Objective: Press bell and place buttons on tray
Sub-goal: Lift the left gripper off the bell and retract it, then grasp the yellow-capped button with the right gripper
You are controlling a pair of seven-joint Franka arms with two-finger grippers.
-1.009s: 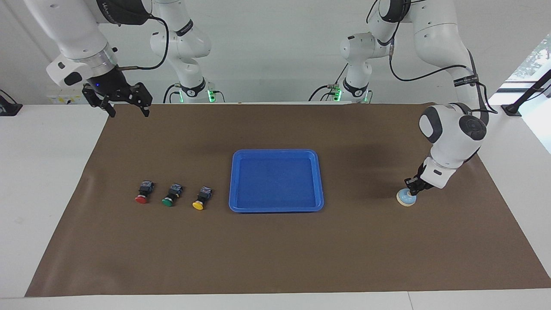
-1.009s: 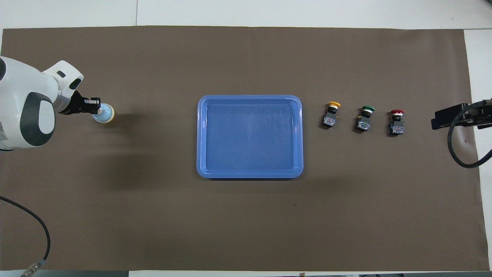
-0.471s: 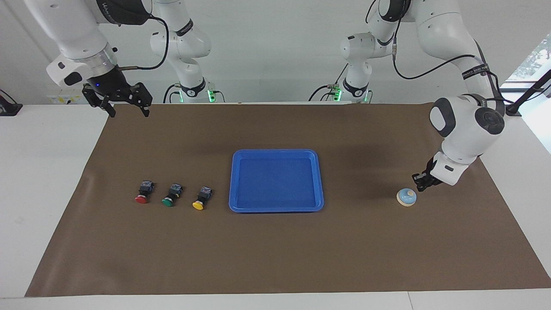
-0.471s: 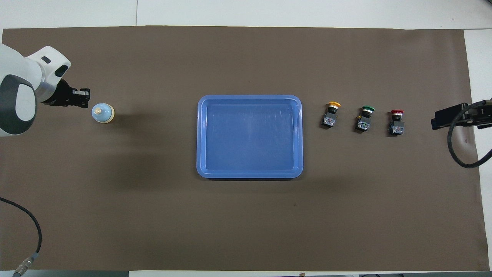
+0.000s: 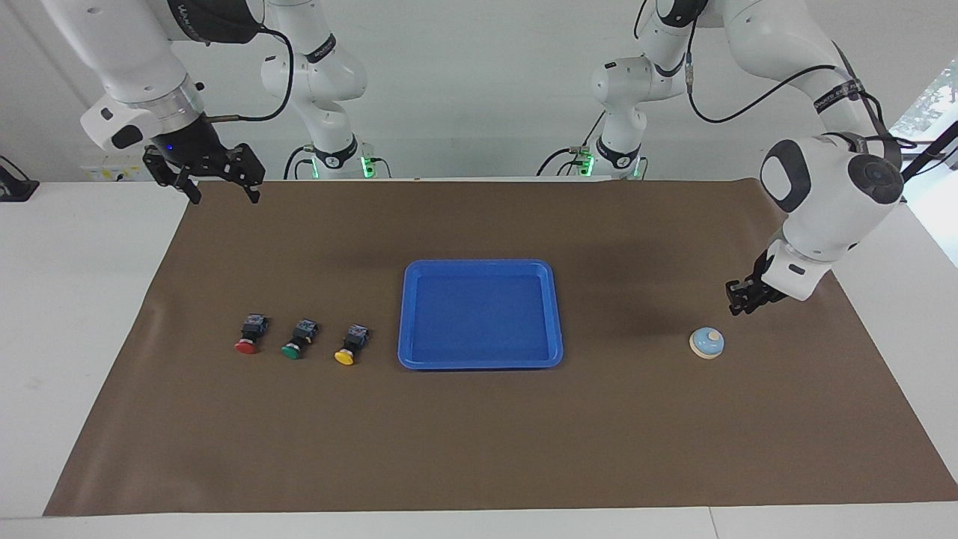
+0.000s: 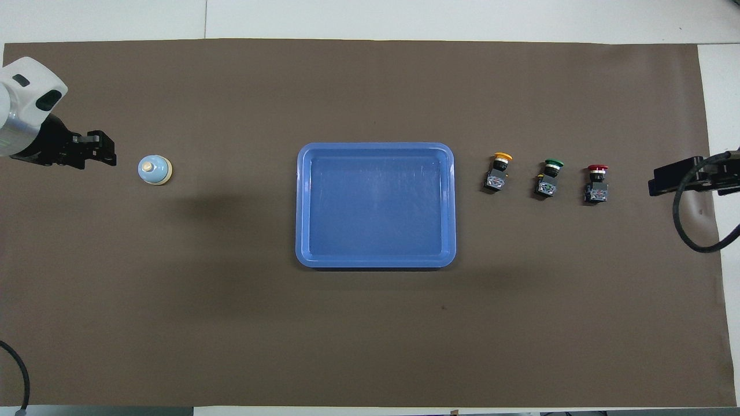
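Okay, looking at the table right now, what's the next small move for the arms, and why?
Probably bring the right tool, open and waiting up at the mat's edge, down over the yellow button. The left tool is in the air, off the bell, the red button, green button and yellow one lie at the right arm's end, and the tray holds nothing.

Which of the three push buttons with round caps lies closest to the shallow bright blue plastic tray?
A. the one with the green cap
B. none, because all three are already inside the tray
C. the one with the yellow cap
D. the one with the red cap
C: the black-bodied push button with the yellow cap lies on the brown mat right beside the rim of the shallow bright blue plastic tray, while the green-capped button and the red-capped button lie progressively farther along the row.
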